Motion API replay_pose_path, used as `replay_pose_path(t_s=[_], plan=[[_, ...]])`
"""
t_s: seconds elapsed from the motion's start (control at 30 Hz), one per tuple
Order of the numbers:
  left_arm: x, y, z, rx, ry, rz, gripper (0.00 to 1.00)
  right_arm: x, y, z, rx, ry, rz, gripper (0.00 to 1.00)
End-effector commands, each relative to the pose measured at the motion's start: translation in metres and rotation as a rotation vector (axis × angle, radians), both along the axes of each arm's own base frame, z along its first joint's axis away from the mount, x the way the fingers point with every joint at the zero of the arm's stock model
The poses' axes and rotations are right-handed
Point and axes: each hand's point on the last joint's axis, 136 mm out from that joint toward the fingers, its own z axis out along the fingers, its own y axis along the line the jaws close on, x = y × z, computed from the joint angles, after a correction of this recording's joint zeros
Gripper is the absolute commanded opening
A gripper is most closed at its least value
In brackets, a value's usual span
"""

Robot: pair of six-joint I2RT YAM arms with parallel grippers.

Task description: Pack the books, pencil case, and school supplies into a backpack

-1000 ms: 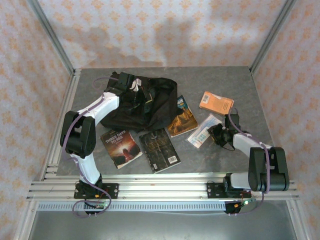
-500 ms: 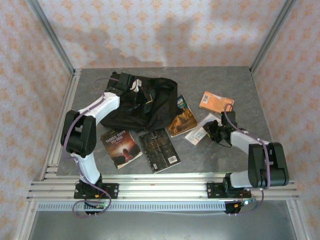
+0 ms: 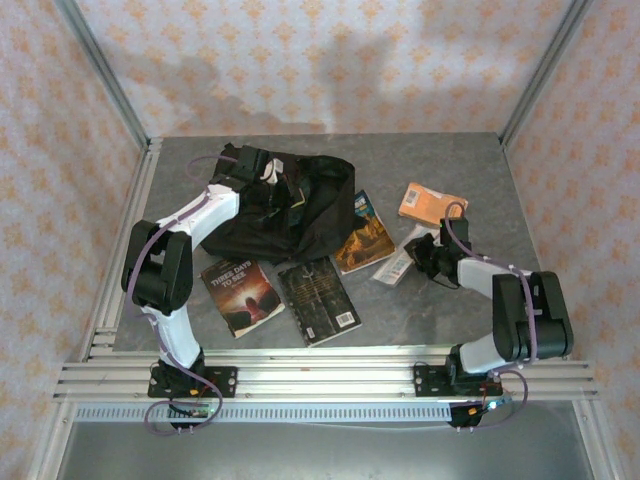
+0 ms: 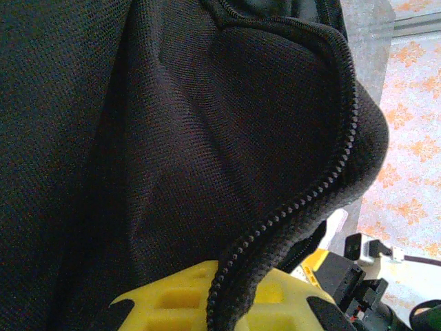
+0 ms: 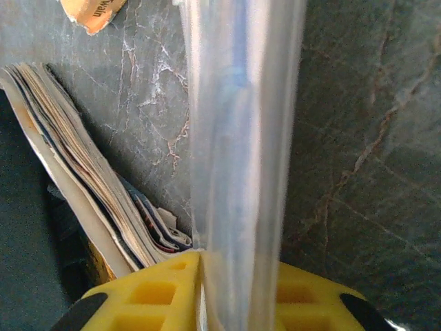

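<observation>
- Left gripper [image 4: 231,303] is clamped on the zip edge [image 4: 331,172] of the backpack [image 3: 300,215], which sits at back left; best to hold that mouth lifted and wide.
- Three books [image 3: 318,298] lie just in front of the bag, unpacked.
- Right gripper [image 5: 227,276] seems pinched on a clear pouch [image 5: 238,138], probably the pencil case, right of the books; lift it level and feed it in edge-first.

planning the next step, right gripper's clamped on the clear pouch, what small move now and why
Probably a short lift straight up. The right gripper pinches the clear pouch, which lies low over the table beside the blue-and-orange book. Lifting first should avoid dragging against that book on the way to the backpack, whose zip edge the left gripper holds.
</observation>
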Motion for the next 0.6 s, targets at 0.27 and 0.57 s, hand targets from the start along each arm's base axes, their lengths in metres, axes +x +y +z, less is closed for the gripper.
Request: replay_pose_path(t_s=[0.27,0.57], plan=[[-0.005,-0.004,-0.002,0.014,0.019,-0.032,0.0,-0.014,-0.037,0.057,-0.279,-0.058,-0.062,0.0],[-0.001,0.007,0.032,0.048,-0.06,-0.032,0.0,-0.013,-0.03,0.141,-0.416,-0.272,-0.005,0.0]])
